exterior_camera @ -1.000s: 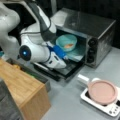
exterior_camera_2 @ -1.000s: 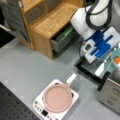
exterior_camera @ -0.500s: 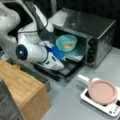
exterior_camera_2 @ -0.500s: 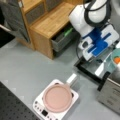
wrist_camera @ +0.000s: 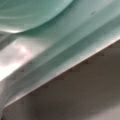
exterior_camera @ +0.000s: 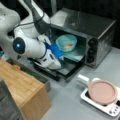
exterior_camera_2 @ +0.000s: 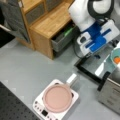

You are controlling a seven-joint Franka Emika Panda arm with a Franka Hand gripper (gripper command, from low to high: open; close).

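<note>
The jaws are hidden behind the blue-and-white gripper [exterior_camera: 58, 53] body in both front views, and the wrist view is filled by teal glaze and tray metal, but they are wide open, not pinching the tray. The gripper is sitting at the mouth of the toaster oven [exterior_camera: 82, 35], over the lowered door [exterior_camera: 66, 68], right at the front lip of the tray [exterior_camera: 77, 53]. On that tray the teal bowl [exterior_camera: 66, 43] is resting, with something orange inside. To handle this step well, the arm is best keeping its open gripper clear of the tray, so the bowl is not sliding. The pink pan [exterior_camera: 102, 92] on its hotplate [exterior_camera: 110, 108] is standing well apart on the grey surface [exterior_camera: 67, 105].
</note>
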